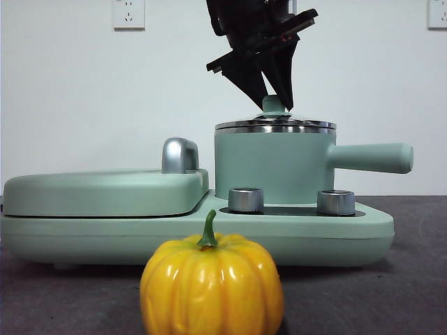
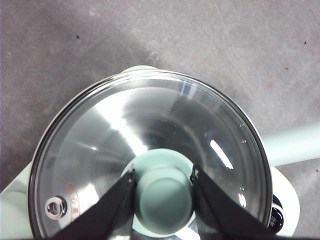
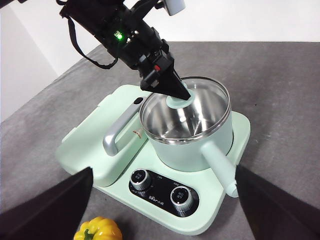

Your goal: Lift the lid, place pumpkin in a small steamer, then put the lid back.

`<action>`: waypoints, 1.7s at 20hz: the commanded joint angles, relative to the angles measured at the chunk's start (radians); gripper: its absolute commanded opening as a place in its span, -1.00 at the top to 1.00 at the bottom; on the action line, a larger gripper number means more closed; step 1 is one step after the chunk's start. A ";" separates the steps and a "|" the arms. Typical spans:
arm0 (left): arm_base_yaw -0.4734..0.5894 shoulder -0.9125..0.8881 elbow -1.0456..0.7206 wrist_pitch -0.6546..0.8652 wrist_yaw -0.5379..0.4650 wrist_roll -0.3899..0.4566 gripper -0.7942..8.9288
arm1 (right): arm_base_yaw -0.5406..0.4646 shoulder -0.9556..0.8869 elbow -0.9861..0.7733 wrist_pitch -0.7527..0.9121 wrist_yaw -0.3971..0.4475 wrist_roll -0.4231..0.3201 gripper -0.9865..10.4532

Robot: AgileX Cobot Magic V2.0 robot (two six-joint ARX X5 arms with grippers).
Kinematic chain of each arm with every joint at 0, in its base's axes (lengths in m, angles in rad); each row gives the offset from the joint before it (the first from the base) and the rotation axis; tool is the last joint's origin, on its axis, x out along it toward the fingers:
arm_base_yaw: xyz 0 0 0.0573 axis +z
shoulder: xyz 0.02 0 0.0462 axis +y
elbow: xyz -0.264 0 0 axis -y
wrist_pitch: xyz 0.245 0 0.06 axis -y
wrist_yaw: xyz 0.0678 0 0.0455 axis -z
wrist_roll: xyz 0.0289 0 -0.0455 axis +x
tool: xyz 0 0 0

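Nearest you, the pumpkin point(image 1: 211, 284) sits on the grey table point(image 1: 412, 279), in front of the cooker base point(image 1: 335, 237). Your right gripper point(image 3: 162, 200) hangs high above it, jaws wide apart. Behind, your left gripper point(image 1: 272, 91) points steeply down, jaws clamped on the knob point(image 2: 165, 200) of the lid point(image 2: 150, 145), which sits on the steamer point(image 1: 272, 171). Only the front view shows the white wall's sockets point(image 1: 128, 12).

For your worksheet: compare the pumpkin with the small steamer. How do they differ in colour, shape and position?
Colour: the pumpkin is glossy yellow-orange with a green stem; the small steamer is mint green with a steel rim.
Shape: the pumpkin is round and ribbed; the small steamer is a smooth cylinder with a long side handle.
Position: the pumpkin sits on the table; the small steamer sits on the cooker base, the left gripper at its lid.
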 commanded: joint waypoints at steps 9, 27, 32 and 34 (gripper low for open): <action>0.030 -0.063 0.148 -0.089 0.013 -0.022 0.81 | 0.018 0.064 0.021 -0.039 -0.043 0.023 0.03; 0.342 -0.163 0.148 -0.148 0.013 -0.025 0.81 | 0.842 0.742 0.069 0.079 0.297 0.240 -0.16; 0.408 -0.163 0.148 -0.147 0.013 -0.026 0.81 | 0.943 0.936 0.095 0.102 0.383 0.227 -0.27; 0.427 -0.163 0.148 -0.147 0.013 -0.029 0.81 | 0.970 0.998 0.113 0.107 0.431 0.202 -0.31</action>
